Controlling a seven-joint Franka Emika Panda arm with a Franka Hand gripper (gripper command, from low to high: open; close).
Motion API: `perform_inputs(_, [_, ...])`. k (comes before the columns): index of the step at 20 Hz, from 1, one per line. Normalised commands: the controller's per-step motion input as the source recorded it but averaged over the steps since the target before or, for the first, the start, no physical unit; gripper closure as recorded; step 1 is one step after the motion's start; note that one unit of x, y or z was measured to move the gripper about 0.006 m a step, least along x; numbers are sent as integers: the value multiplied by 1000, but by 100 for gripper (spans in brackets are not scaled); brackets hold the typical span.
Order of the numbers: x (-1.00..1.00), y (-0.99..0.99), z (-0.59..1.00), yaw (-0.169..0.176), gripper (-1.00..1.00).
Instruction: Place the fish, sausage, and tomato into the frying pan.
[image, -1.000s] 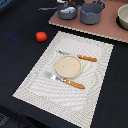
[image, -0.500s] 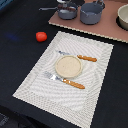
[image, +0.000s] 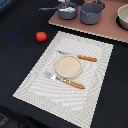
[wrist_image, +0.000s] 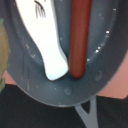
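Inside frying pan (wrist_image: 30, 75): fish (wrist_image: 45, 40), sausage (wrist_image: 79, 37) (seemingly touching); tomato (image: 41, 36) outside.

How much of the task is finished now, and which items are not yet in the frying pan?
Two of three look done: the wrist view shows the fish and the sausage lying side by side inside the frying pan. Nothing can be seen in hand; the gripper is only partly visible, at the top edge of the exterior view. Left to do: the tomato, which sits on the dark table beside the placemat, apart from the pan.
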Motion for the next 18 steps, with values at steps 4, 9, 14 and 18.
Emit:
perform_inputs(4, [0,-1000,260,0,-100])
perform_inputs(9, [-23,-1000,205,0,-100])
perform_inputs(14, [-140,-970,31,0,-100])
perform_inputs(18, [-424,-751,-121,7,-100])
